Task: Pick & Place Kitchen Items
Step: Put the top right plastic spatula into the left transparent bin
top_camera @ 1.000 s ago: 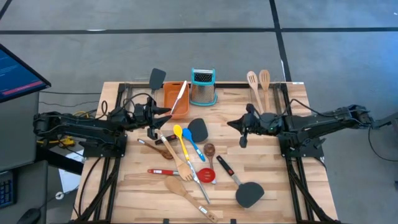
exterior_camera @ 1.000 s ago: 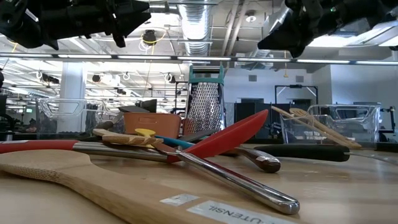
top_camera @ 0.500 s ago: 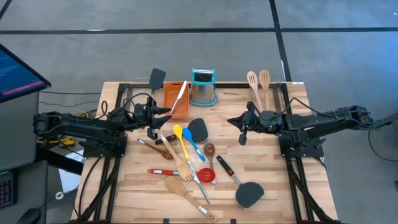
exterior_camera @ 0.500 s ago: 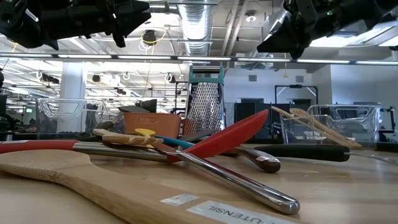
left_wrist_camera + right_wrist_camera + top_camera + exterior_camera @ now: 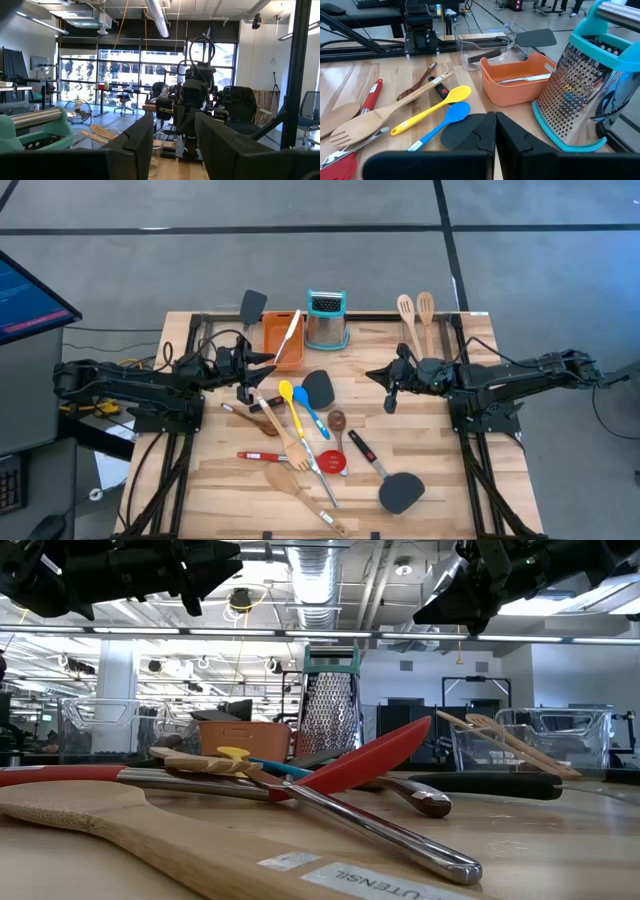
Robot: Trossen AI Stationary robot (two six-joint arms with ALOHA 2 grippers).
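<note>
Left gripper (image 5: 243, 377) hovers above the table (image 5: 440, 480) at its left side, near the orange tray (image 5: 282, 340); fingers (image 5: 135, 137) stand apart, holding nothing. Right gripper (image 5: 390, 387) hangs over the right-centre of the table, fingers pressed together, empty. Most utensils lie heaped at centre: yellow spoon (image 5: 293, 408), blue spoon (image 5: 311, 409), red spoon (image 5: 300, 459), wooden slotted spatula (image 5: 284, 436), black turner (image 5: 391, 480). Two wooden utensils (image 5: 415, 320) rest at the far right edge. A steel-handled tool (image 5: 287, 337) lies in the tray, beside the grater (image 5: 326, 321).
</note>
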